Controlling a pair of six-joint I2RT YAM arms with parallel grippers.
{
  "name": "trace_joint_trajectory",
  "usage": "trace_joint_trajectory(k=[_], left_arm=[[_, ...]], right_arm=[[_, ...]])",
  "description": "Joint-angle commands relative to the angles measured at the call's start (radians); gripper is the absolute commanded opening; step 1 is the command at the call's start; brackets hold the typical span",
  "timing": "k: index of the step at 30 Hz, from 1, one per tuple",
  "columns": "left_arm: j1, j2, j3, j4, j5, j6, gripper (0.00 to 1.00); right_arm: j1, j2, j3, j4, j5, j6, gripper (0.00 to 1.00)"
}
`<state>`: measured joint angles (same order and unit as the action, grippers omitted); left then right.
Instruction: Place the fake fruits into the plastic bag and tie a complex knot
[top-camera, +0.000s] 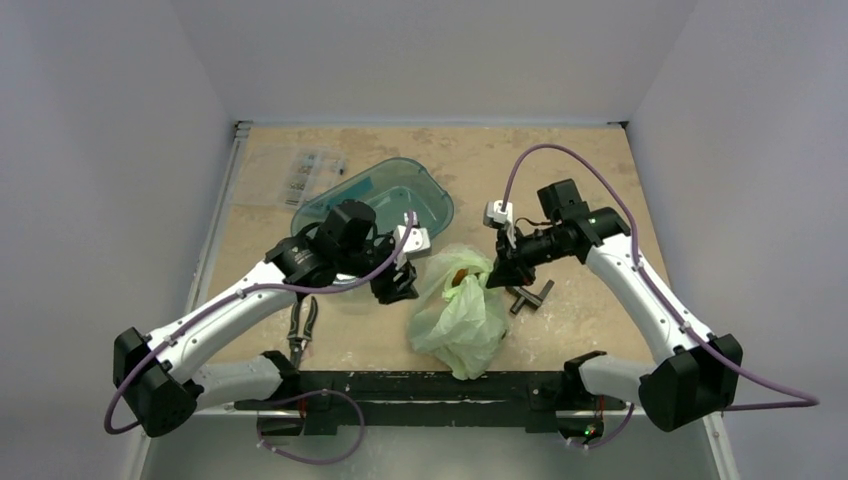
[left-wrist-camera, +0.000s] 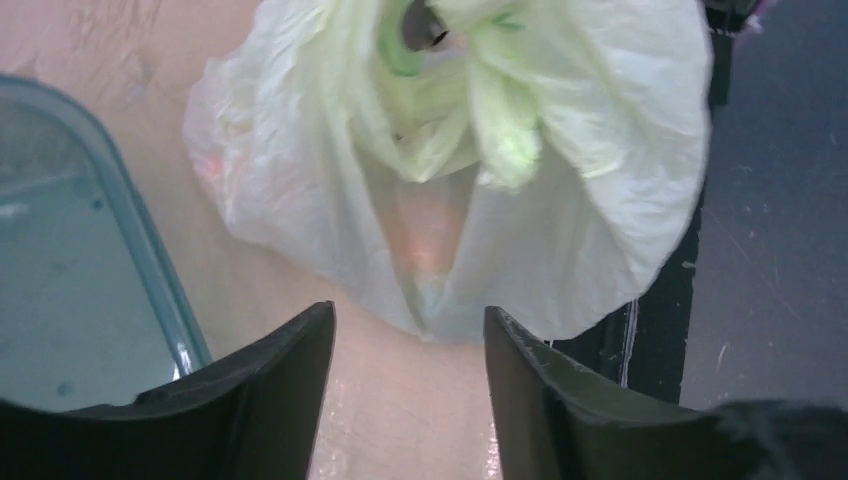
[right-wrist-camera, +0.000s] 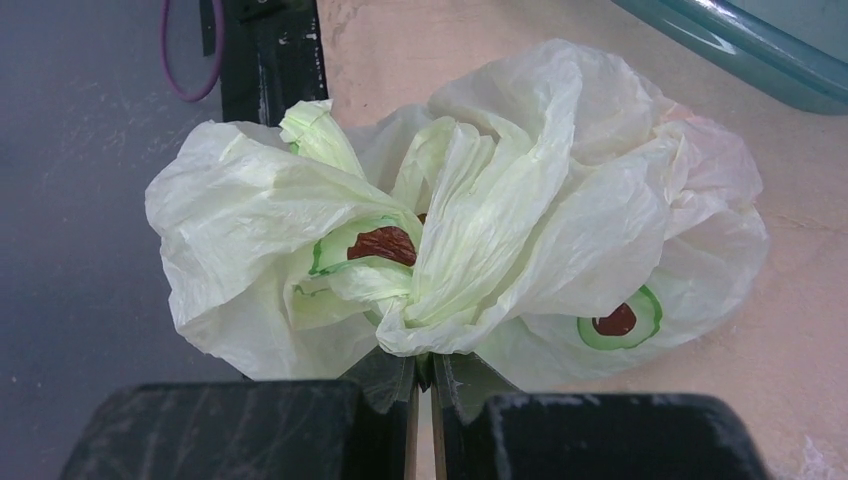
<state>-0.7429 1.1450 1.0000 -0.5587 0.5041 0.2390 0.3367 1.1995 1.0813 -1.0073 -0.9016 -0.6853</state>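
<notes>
Lying at the table's far-left corner is a clear packet, and pliers rest near the front edge beside the left arm. Next comes the teal tub, tilted across the far half, with the left arm reaching over its near rim.

The left gripper hangs well above the table just in front of the tub and just left of the bag. From its wrist, the two fingers stand partly apart with only bare table between them. They hold nothing, and the bag's edge comes just up to their tips without touching either.

The bag sits mid-table towards the front, pale green and crumpled, its top gathered into folds. One orange fruit shows at its mouth and glows through the plastic; the other fruits cannot be made out.

The right gripper meets the bag's upper right. Its jaws are pressed together on a bunched fold of the bag. A dark T-shaped piece lies just right of the bag.
</notes>
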Motion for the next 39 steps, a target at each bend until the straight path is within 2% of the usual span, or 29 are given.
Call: trace_joint_trajectory(k=[1, 2, 3, 7, 13, 15, 16, 17, 21, 30, 39], left_arm=[[-0.115, -0.040, 0.053, 0.005, 0.037, 0.116, 0.64], [-0.135, -0.033, 0.054, 0.023, 0.008, 0.127, 0.75], [-0.150, -0.024, 0.055, 0.048, -0.023, 0.124, 0.77], [-0.190, 0.035, 0.100, 0.091, -0.114, 0.088, 0.76], [-0.236, 0.118, 0.190, 0.097, -0.253, 0.092, 0.73], [-0.237, 0.125, 0.201, 0.091, -0.263, 0.101, 0.65], [-0.237, 0.126, 0.201, 0.091, -0.257, 0.109, 0.57], [-0.237, 0.124, 0.201, 0.086, -0.244, 0.121, 0.48], [-0.239, 0.122, 0.190, 0.048, -0.217, 0.145, 0.00], [-0.114, 0.060, -0.008, 0.098, -0.154, 0.012, 0.00], [0.002, 0.054, -0.086, 0.122, -0.160, -0.002, 0.00]], right_arm=[[-0.003, 0.022, 0.052, -0.009, -0.064, 0.009, 0.00], [-0.003, 0.017, 0.045, 0.022, -0.083, 0.053, 0.00], [-0.001, 0.009, 0.035, 0.068, -0.100, 0.107, 0.00], [0.007, -0.014, 0.005, 0.224, -0.127, 0.267, 0.00], [0.051, -0.027, -0.003, 0.250, -0.114, 0.307, 0.00], [0.052, -0.034, -0.012, 0.242, -0.097, 0.288, 0.00], [0.051, -0.037, -0.012, 0.230, -0.090, 0.272, 0.00], [0.053, -0.036, -0.010, 0.218, -0.084, 0.261, 0.00], [0.051, -0.027, 0.013, 0.153, -0.070, 0.187, 0.00], [0.022, -0.029, 0.015, -0.057, 0.089, -0.082, 0.00], [-0.012, -0.030, 0.003, -0.083, 0.140, -0.154, 0.00]])
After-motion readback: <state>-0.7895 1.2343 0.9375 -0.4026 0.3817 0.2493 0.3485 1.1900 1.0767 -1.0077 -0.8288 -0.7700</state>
